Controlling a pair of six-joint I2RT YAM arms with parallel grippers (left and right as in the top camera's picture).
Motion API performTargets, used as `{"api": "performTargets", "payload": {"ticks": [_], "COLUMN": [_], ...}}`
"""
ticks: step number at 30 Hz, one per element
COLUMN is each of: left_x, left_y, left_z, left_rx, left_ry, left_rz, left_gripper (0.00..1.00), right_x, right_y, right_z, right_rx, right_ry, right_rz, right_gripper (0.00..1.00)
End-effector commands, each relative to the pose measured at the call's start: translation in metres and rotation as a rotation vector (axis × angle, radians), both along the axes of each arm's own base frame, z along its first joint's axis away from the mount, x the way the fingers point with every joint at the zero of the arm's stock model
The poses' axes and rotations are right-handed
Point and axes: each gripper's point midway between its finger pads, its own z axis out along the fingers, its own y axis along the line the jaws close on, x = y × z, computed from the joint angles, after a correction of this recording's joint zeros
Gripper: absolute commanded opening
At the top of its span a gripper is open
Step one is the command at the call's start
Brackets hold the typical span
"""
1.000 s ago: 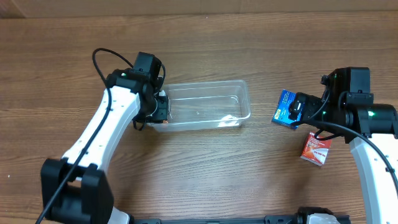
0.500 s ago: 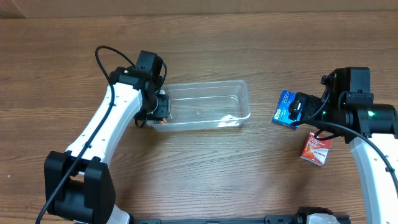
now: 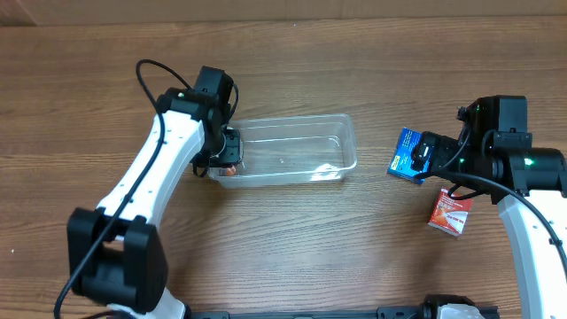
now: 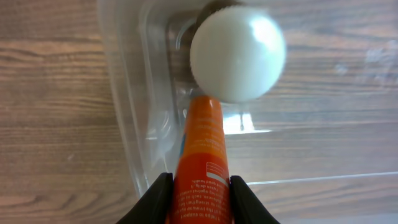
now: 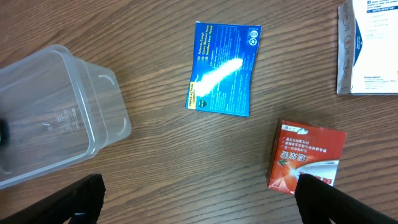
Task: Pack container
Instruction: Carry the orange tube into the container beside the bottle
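The clear plastic container [image 3: 292, 151] sits at the table's middle; its rim also shows in the left wrist view [image 4: 127, 124] and the right wrist view [image 5: 56, 118]. My left gripper [image 4: 200, 199] is shut on an orange bottle [image 4: 202, 165], held over the container's left end [image 3: 229, 159]. My right gripper [image 5: 198, 199] is open and empty above the blue box, between the container and a red box [image 5: 305, 155].
A blue box [image 3: 407, 154] [image 5: 222, 68] lies right of the container. The red box [image 3: 450, 213] lies near the right arm. A white box [image 5: 370, 46] sits at the right wrist view's top right corner.
My left arm has shifted slightly forward at the container's left end with the orange bottle. The right arm and the boxes have not moved.
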Motion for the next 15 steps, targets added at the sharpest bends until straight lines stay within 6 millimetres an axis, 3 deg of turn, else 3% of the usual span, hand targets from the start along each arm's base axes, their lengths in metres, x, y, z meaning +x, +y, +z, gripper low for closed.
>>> {"api": "performTargets", "payload": {"ticks": [1, 5, 8, 10, 15], "left_x": [0.0101, 0.0104, 0.0107, 0.0102, 0.0078], "left_y": [-0.0002, 0.0003, -0.0012, -0.0010, -0.0004], "left_z": [-0.0042, -0.0081, -0.0081, -0.0081, -0.0080], "left_rx": [0.036, 0.047, 0.050, 0.050, 0.053], "left_ry": [0.026, 0.050, 0.047, 0.049, 0.058], "left_rz": [0.008, -0.008, -0.014, -0.014, -0.021], "left_gripper": [0.04, 0.09, 0.24, 0.45, 0.87], "right_x": [0.0049, 0.0049, 0.0049, 0.0050, 0.0049], "right_y": [0.0008, 0.0008, 0.0008, 0.0008, 0.0008], "right_z": [0.0096, 0.0096, 0.0096, 0.0096, 0.0096], "right_rx": [0.009, 0.009, 0.008, 0.009, 0.009], "right_ry": [-0.029, -0.029, -0.029, -0.029, -0.029], "right_rz": [-0.002, -0.002, -0.002, -0.002, -0.002], "right_gripper": [1.00, 1.00, 1.00, 1.00, 1.00]}}
